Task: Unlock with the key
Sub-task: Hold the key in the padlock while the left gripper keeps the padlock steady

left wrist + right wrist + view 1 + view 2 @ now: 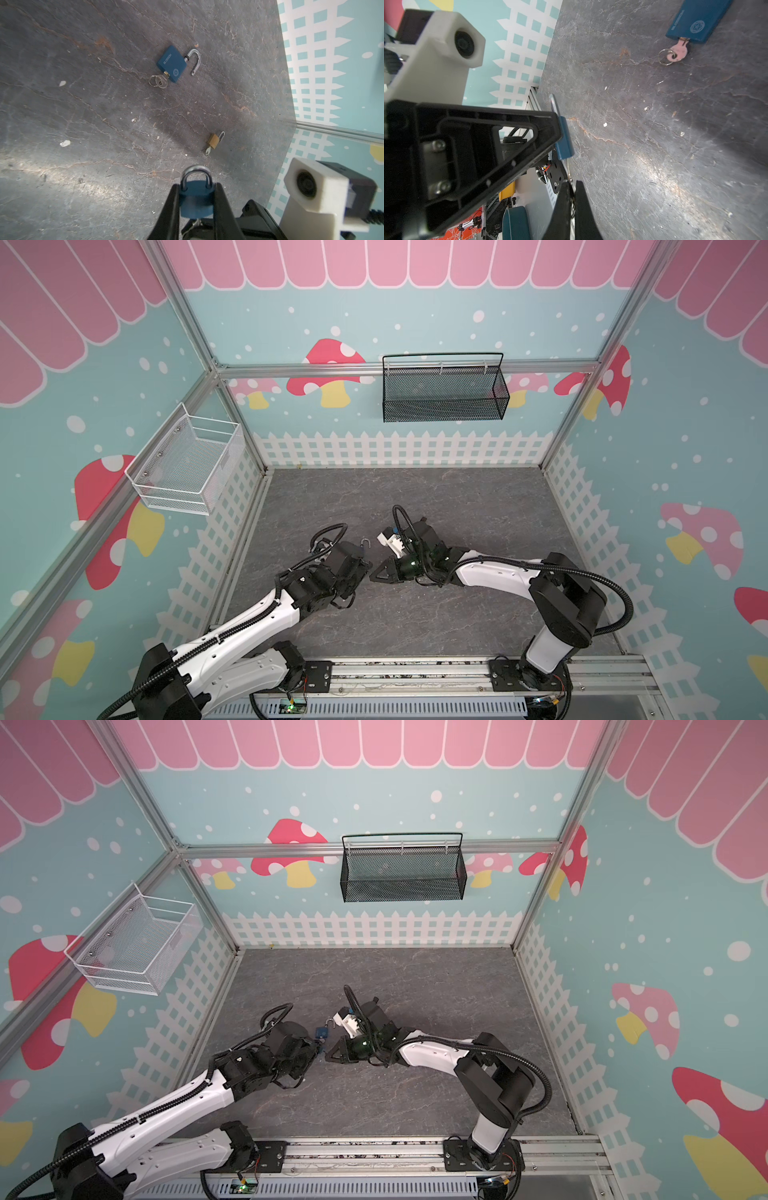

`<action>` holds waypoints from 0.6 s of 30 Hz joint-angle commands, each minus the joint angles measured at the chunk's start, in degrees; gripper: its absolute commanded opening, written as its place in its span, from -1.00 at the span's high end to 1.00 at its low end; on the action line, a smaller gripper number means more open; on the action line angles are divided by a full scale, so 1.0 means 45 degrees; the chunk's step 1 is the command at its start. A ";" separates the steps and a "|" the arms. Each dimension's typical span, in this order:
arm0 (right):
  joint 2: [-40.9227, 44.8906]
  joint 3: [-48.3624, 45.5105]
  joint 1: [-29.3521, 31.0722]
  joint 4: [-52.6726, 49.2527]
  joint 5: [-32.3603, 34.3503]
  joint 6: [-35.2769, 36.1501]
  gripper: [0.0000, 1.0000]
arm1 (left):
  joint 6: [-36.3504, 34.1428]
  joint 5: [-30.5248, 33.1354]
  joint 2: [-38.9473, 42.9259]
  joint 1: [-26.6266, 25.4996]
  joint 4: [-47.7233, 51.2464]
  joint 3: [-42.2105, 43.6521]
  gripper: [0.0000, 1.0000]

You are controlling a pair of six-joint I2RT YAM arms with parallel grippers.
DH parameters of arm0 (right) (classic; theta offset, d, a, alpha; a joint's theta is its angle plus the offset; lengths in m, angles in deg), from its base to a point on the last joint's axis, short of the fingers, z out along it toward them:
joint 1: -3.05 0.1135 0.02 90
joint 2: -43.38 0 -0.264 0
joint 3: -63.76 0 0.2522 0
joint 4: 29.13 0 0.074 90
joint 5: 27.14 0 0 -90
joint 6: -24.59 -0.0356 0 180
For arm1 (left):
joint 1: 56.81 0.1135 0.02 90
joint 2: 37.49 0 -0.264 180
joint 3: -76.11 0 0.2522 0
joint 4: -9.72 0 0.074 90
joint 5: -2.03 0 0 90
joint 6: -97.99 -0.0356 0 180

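The small blue padlock (196,202) was in the air well above the tabletop (457,510), a little left of the middle and towards the near side, where the two arms met tip to tip. The left tool (196,188) was clamped on it, one finger pressed to each narrow side of the body. Its shackle (195,167) pointed away from the left wrist, with both legs seated in the body (so the lock was not yet open).

The key (569,170) stood in the underside of that padlock, and the right tool (572,184) was pinched together on the key's head. From the right wrist camera, only the thin shaft showed between the lock body and the black fingertips. In both top views the right tool reached leftward until it was almost touching the left tool.

A large blue padlock (171,64) lay flat on the tabletop, just beyond the left tool on the far side. Its shackle was swung open, and a ringed key (161,82) sat in its keyhole. A brass padlock (214,140) lay near it, apart from it, with a tiny key (207,152) in its base. I could not tell whether its shackle was open.

A white wire basket (187,464) hung on the left wall, and a black mesh basket (442,389) hung on the far wall.
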 commanded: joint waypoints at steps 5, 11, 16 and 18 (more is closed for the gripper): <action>0.0461 0.0396 -0.0148 0.1599 -0.0560 -0.0405 1.00 | -0.0570 -0.0897 -0.0212 -0.0258 0.0931 -0.0276 1.00; 0.0653 0.0212 -0.0141 0.0970 -0.0461 -0.0281 1.00 | -0.0496 -0.0387 -0.0104 -0.0141 0.1051 -0.0120 1.00; 0.0673 0.0131 -0.0131 0.0590 -0.0086 -0.0362 1.00 | -0.0450 -0.0188 -0.0244 -0.0145 0.1105 -0.0147 1.00; 0.0575 0.0171 -0.0131 0.0509 0.0027 -0.0343 1.00 | -0.0326 -0.0130 -0.0267 -0.0141 0.1044 -0.0169 1.00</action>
